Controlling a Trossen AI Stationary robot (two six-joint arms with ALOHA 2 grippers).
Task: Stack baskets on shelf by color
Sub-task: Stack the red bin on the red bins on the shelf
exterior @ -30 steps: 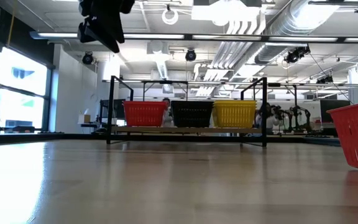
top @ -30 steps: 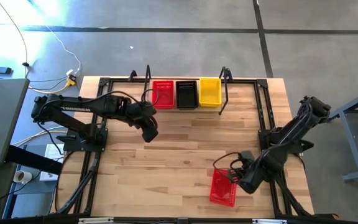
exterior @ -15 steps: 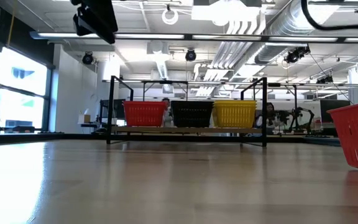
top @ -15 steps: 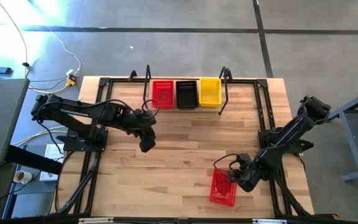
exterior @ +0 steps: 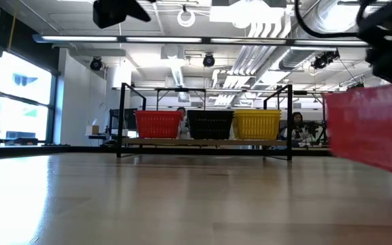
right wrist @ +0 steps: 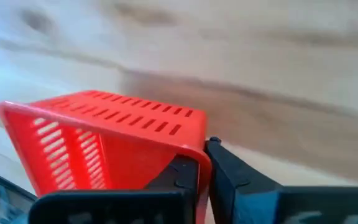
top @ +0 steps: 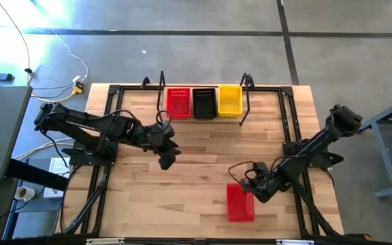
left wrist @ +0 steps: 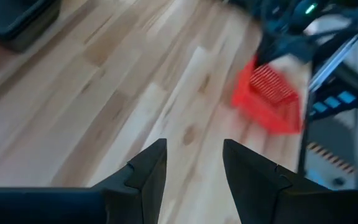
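Three baskets stand side by side on the shelf (top: 203, 117) at the far edge: red (top: 178, 102), black (top: 204, 102) and yellow (top: 230, 99). They also show in the low view as red (exterior: 158, 124), black (exterior: 210, 124) and yellow (exterior: 256, 124). A fourth red basket (top: 240, 202) is near the table's near right part and is in my right gripper (top: 253, 188). My left gripper (top: 167, 155) hangs open over the table's middle, high above the wood. In its wrist view the left gripper (left wrist: 194, 168) faces that red basket (left wrist: 267, 99). My right gripper holds the red basket by one wall at its rim (right wrist: 199, 155), near a corner. One finger (right wrist: 178, 177) is inside the basket and the other finger (right wrist: 232, 177) is outside. In the low view the red basket (exterior: 371, 129) is tilted and clear of the tabletop.
Black rails run along the tabletop's left and right sides (top: 292, 122). Upright black wire frames (top: 246, 95) stand at both ends of the shelf. Bare wood lies between the shelf and the held basket. People show in the room behind the shelf (exterior: 295, 126).
My right gripper has moved toward the table's left and slightly far, lifting the red basket. The basket has turned from skewed to about square with the table edges and has come clear of the wood. My left gripper has drifted toward the near edge, then to the right.
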